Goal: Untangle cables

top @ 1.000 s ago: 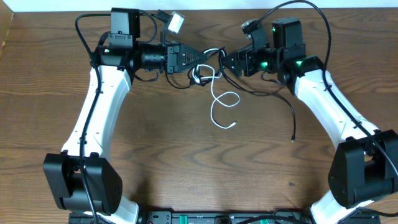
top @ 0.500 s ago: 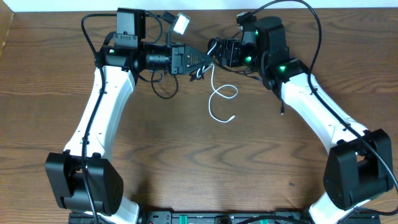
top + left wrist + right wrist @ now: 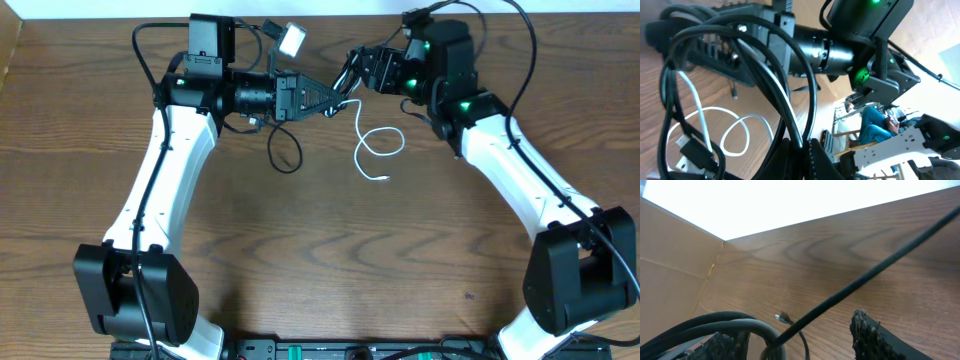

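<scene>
My left gripper (image 3: 338, 96) points right at the table's back and is shut on the black cable (image 3: 790, 107); the left wrist view shows its jaws (image 3: 802, 152) pinching the strands. A loop of the black cable (image 3: 285, 170) hangs below it onto the table. The white cable (image 3: 358, 120) runs from the grippers down into a loop and ends on the wood; it also shows in the left wrist view (image 3: 735, 131). My right gripper (image 3: 353, 73) sits close to the left one. Its fingers (image 3: 795, 340) are wide apart, with a taut black cable strand (image 3: 860, 280) crossing between them and a small plug end (image 3: 781, 317) beyond.
The wood table (image 3: 320, 260) ends at a back edge just behind both grippers (image 3: 805, 225). The thick arm cords arch over both wrists (image 3: 520, 40). A white-faced block (image 3: 291, 39) sits on the left arm near the back edge.
The right gripper has moved up and toward the back edge. The white cable has shifted right. A black loop has come down below the left gripper.
</scene>
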